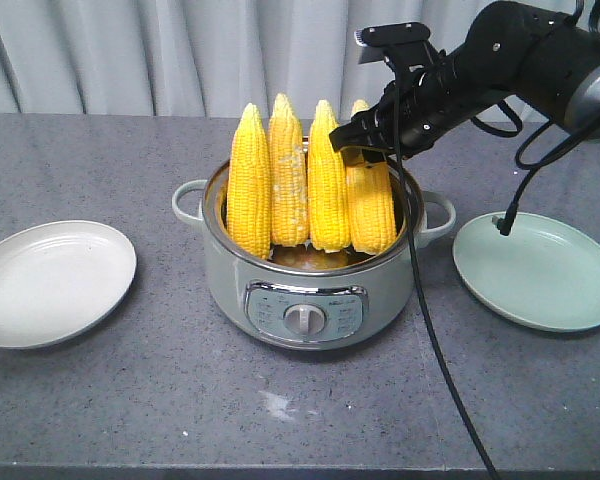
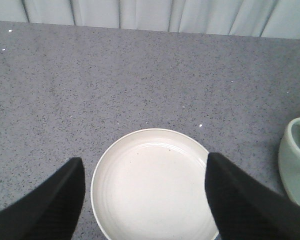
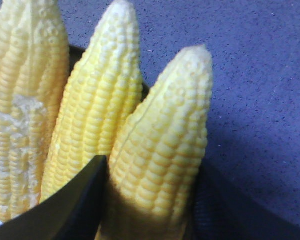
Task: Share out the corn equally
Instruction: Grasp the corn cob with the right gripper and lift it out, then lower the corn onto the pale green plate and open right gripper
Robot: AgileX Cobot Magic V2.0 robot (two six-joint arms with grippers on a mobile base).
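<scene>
— What stands around your arms?
— A grey speckled table (image 1: 130, 400) lies under everything. A thin black cable (image 1: 430, 330) hangs from your right arm across the right front of the sage-green electric pot (image 1: 230, 280).
— And the containers?
— The pot holds four bright yellow corn cobs (image 1: 250, 185), standing tips up. A round white plate (image 1: 50, 285) sits left of it and a pale green plate (image 1: 540, 270) sits right.
— The grippers?
— Your right gripper (image 1: 365, 140) clasps the rightmost cob (image 1: 372, 210), fingers against both flanks. Your left gripper (image 2: 145, 165) hangs spread wide short of the white plate, facing it, holding nothing.
</scene>
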